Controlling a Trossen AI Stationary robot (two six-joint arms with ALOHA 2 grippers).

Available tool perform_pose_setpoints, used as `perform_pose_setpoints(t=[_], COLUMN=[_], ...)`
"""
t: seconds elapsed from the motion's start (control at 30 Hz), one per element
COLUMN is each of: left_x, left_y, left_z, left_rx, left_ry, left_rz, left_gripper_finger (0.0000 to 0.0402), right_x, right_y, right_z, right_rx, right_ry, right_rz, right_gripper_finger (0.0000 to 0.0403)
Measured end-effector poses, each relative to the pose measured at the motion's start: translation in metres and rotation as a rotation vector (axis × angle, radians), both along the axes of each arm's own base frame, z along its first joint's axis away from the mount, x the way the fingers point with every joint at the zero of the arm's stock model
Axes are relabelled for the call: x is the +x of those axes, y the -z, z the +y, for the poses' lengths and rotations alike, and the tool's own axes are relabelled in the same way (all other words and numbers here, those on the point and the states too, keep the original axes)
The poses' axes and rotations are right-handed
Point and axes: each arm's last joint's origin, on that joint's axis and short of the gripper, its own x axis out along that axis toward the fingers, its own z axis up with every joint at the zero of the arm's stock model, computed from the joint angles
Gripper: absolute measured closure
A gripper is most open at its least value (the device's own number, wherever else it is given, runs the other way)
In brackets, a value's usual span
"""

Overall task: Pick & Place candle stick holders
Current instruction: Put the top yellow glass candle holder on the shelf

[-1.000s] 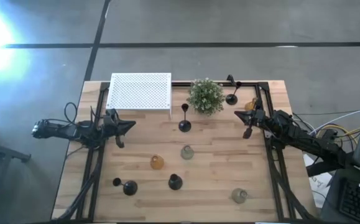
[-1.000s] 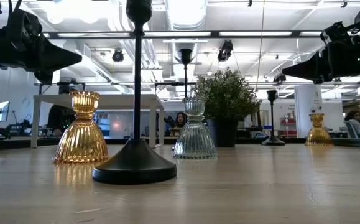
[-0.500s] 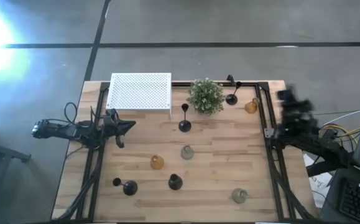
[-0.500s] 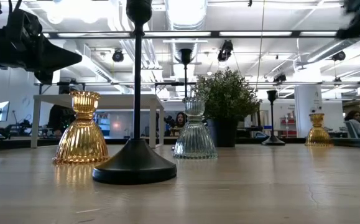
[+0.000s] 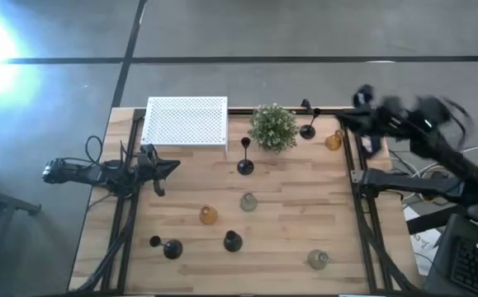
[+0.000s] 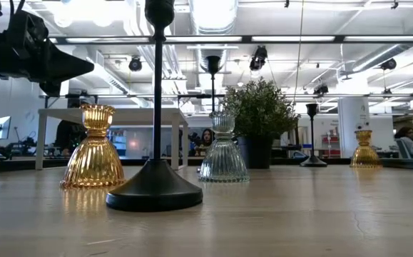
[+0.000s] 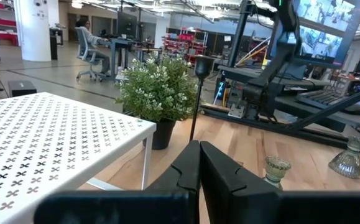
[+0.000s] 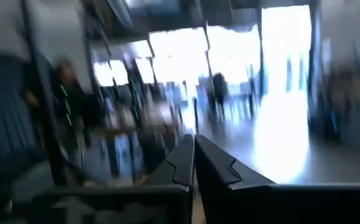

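Overhead, the wooden worktop [image 5: 288, 223] carries eight candle stick holders. A black stemmed holder [image 5: 245, 166] stands just in front of the white perforated box [image 5: 186, 122], beside the potted plant [image 5: 272, 127]; another black holder [image 5: 308, 129] and an amber glass holder [image 5: 333, 142] sit near the far right corner. Mid-worktop stand a second amber holder [image 5: 209, 215] and a clear glass holder [image 5: 248, 201]; toward the near edge are an upright black holder [image 5: 169, 247], a tall dark holder [image 5: 233, 241] and another clear holder [image 5: 318, 260]. The left tool [image 5: 172, 166] hovers clenched at the left side, holding nothing. The right tool [image 5: 362, 97] is raised above the far right corner, blurred.

At worktop level, the amber holder [image 6: 93, 150], a black holder's base [image 6: 154, 191] and the clear holder [image 6: 223, 151] stand up close.

Past the left wrist, the fingers [image 7: 214, 171] meet, empty, facing the plant [image 7: 158, 87].

Past the right wrist, the fingers [image 8: 217, 168] are pressed together, gripping nothing, against a blurred room.
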Motion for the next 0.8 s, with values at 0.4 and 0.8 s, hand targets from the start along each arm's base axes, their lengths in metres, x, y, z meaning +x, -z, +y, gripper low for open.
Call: perform_pose_setpoints(t=[0.4, 0.8], left_x=[0.000, 0.000], left_y=[0.000, 0.000], left_z=[0.000, 0.000], left_rx=[0.000, -0.001], left_ry=[0.000, 0.001], left_rz=[0.000, -0.004], left_gripper_finger=[0.0390, 0.0390], right_x=[0.060, 0.051], right_y=[-0.008, 0.018], right_z=[-0.024, 0.012], right_rx=[0.365, 0.548], right_ry=[-0.012, 0.122], right_rz=[0.768, 1.009], right_gripper_finger=[0.0394, 0.0394])
